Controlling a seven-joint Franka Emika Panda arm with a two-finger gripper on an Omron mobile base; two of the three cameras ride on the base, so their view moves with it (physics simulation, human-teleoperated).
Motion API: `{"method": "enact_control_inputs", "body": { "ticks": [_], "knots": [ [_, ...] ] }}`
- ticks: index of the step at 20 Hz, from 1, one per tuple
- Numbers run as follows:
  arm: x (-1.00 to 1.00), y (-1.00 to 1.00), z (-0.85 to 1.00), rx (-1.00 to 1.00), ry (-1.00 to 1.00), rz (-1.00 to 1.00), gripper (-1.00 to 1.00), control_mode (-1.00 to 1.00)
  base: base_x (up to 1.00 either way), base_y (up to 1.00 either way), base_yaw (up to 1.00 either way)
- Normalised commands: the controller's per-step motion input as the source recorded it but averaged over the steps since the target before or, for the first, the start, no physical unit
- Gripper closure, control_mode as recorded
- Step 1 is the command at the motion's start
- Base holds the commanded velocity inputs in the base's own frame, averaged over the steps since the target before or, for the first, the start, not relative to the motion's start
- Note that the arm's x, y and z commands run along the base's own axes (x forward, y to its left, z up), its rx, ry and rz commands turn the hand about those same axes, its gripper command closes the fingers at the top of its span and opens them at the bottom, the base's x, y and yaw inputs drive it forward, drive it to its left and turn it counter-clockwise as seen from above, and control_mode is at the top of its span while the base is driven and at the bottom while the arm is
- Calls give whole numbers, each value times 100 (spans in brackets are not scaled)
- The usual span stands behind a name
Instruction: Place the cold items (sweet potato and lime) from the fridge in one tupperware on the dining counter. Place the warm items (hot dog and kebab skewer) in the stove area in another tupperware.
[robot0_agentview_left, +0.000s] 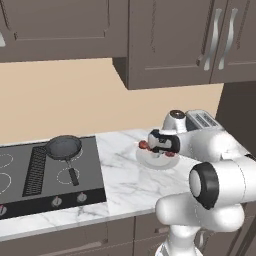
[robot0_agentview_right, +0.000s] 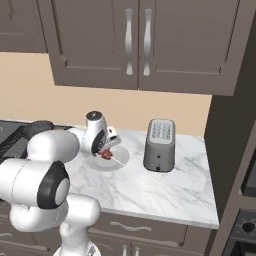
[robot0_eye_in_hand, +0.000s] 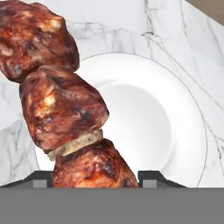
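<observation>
The kebab skewer, a stick of reddish-brown meat chunks, lies across a white plate on the marble counter right of the stove area. My gripper points down over the plate, and its two fingertips sit against either side of the lowest chunk, shut on it. From the left base view, the gripper is over the plate with red chunks of the skewer showing beside the hand. From the right base view, the gripper holds the skewer, whose thin stick juts out over the plate.
A black frying pan rests on the cooktop. A grey toaster stands on the counter right of the plate. Dark wall cabinets hang above, and a tall dark unit closes off the counter's right end.
</observation>
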Motion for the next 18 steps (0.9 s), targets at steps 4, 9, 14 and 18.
{"method": "enact_control_inputs", "body": {
  "ticks": [4, 9, 14, 18],
  "knots": [
    [-86, 0, 75, 0, -4, 0, 100, -100, 0, 0, 0],
    [-88, 0, 77, 0, -10, 0, 100, -100, 0, 0, 0],
    [-74, 0, 86, 0, -15, 0, 100, -100, 0, 0, 0],
    [-69, 6, 77, -1, -20, 0, 100, -100, 0, 0, 0]
  ]
}}
